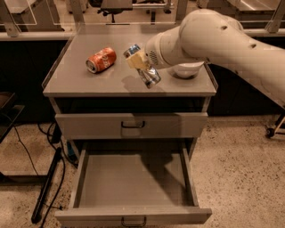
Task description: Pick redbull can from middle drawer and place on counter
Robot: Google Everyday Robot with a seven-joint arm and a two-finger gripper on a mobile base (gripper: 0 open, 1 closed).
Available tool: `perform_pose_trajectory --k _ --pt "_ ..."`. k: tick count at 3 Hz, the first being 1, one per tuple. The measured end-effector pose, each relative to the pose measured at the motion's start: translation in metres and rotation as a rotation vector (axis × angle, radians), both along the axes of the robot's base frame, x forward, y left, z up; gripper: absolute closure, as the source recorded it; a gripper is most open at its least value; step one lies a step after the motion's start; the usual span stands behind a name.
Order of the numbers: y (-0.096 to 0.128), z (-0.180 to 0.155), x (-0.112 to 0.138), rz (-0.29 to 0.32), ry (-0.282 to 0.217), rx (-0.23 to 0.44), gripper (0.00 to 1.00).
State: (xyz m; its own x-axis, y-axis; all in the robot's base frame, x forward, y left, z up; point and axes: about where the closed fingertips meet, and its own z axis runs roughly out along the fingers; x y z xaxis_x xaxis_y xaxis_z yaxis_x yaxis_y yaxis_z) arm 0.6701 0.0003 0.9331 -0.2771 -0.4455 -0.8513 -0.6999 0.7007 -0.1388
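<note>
Now arm bent in frm R, gripper (139, 62) clamped on tilted redbull can (150, 76) over counter (89, 84).

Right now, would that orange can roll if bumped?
Probably: the orange can lies on its side on the counter, so a sideways nudge likely rolls it. Smooth metal, so perhaps slippery. The gripper, over the counter, holds the redbull can tilted.

A workroom or lab: speckled floor (240, 151), rolling chair (115, 8), metal cabinet (89, 125), claw (140, 62) holding redbull can (150, 76) above counter (89, 82).
</note>
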Motion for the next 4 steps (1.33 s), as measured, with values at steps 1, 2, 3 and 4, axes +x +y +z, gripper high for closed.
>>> perform_pose_trajectory --k 1,2,3,4 --pt "0.000 0.005 0.002 -0.008 -0.015 0.017 1.00" --pt "-0.003 0.006 0.004 -0.054 -0.039 0.020 1.00" --pt "-0.003 0.008 0.012 -0.121 -0.129 -0.001 1.00" --pt "-0.017 0.024 0.039 -0.180 -0.247 0.005 1.00"
